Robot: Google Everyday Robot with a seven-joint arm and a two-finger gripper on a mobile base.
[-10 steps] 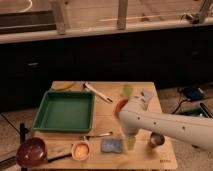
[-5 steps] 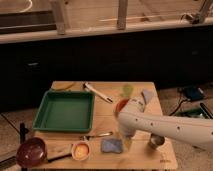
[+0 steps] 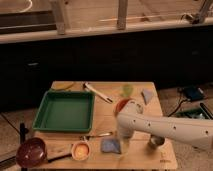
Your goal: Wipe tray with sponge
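The green tray (image 3: 65,111) lies on the left half of the wooden table, with nothing in it. The blue sponge (image 3: 110,145) lies flat on the table near the front edge, to the right of the tray. My white arm reaches in from the lower right, and my gripper (image 3: 123,144) hangs at its end, just right of the sponge and close above the table. The arm's wrist hides most of the gripper.
A maroon bowl (image 3: 31,151) and a small orange bowl (image 3: 80,149) sit at the front left. A spoon (image 3: 100,134) lies by the tray. A metal cup (image 3: 156,141) stands right of the gripper. A utensil (image 3: 97,92), red bowl (image 3: 120,104), green item (image 3: 127,90) and grey cloth (image 3: 147,95) lie behind.
My arm's end has come down and slightly left, closer to the blue sponge. The sponge, tray and other objects have not moved.
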